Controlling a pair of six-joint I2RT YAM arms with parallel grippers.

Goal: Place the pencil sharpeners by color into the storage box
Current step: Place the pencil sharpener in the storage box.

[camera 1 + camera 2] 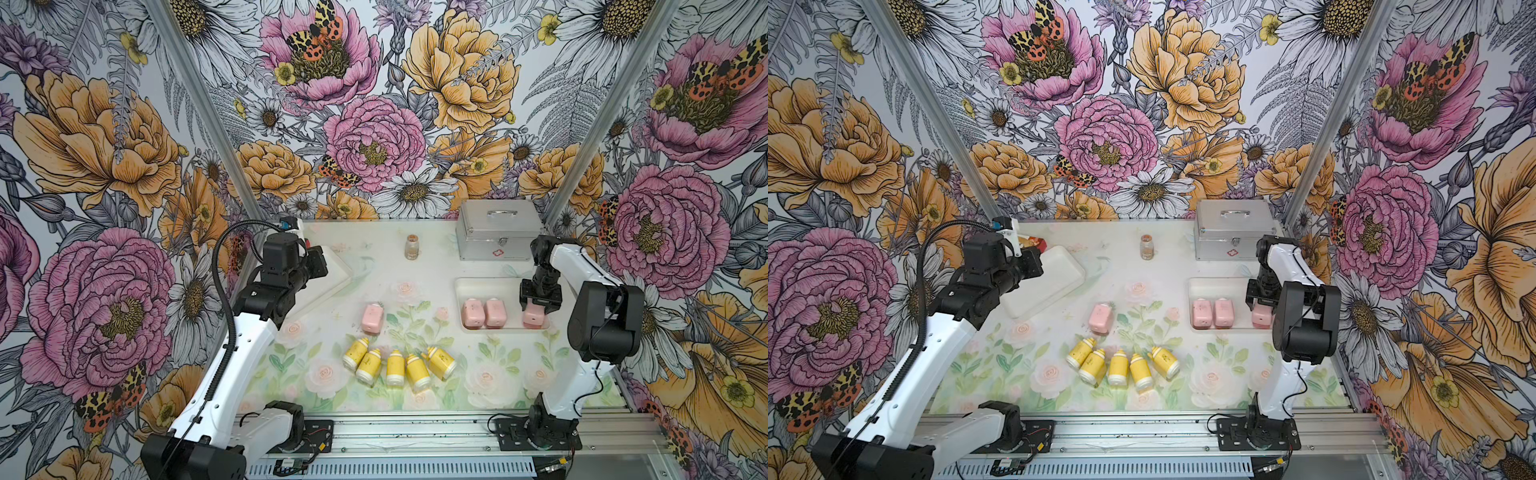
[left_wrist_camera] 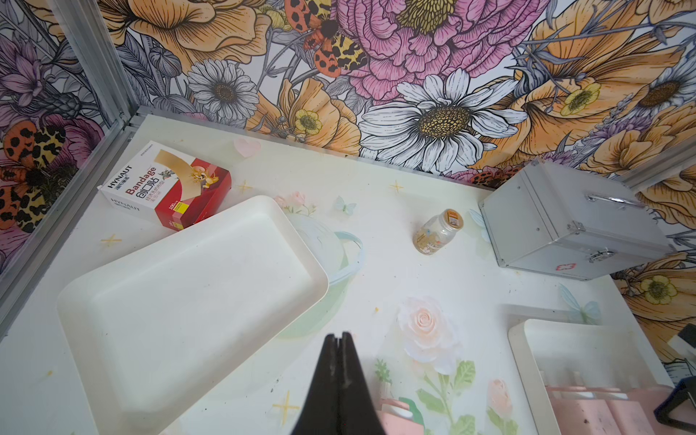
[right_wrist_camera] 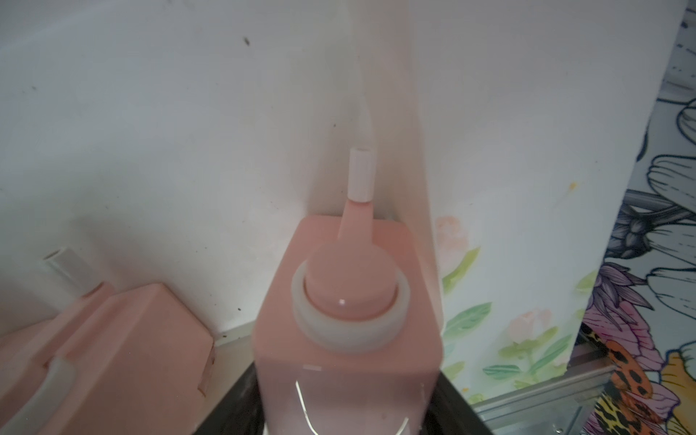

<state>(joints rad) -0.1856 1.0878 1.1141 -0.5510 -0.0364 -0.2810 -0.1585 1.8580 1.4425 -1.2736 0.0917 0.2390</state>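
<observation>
Two pink pencil sharpeners (image 1: 473,313) (image 1: 495,312) lie side by side in the right white storage box (image 1: 461,283). My right gripper (image 1: 535,311) hangs over that box's right end, open around a third pink pencil sharpener (image 3: 346,301) that rests low in the box. A fourth pink one (image 1: 372,318) lies loose mid-table. Several yellow bottle-shaped sharpeners (image 1: 395,368) lie in a row nearer the front. My left gripper (image 2: 342,336) is shut and holds nothing, raised beside the empty left white storage box (image 2: 188,301).
A shut silver metal case (image 1: 498,228) stands at the back right. A small clear jar with brown filling (image 1: 411,246) stands at the back middle. A red and white bandage carton (image 2: 165,184) lies in the back left corner. Aluminium rails (image 1: 415,432) run along the front.
</observation>
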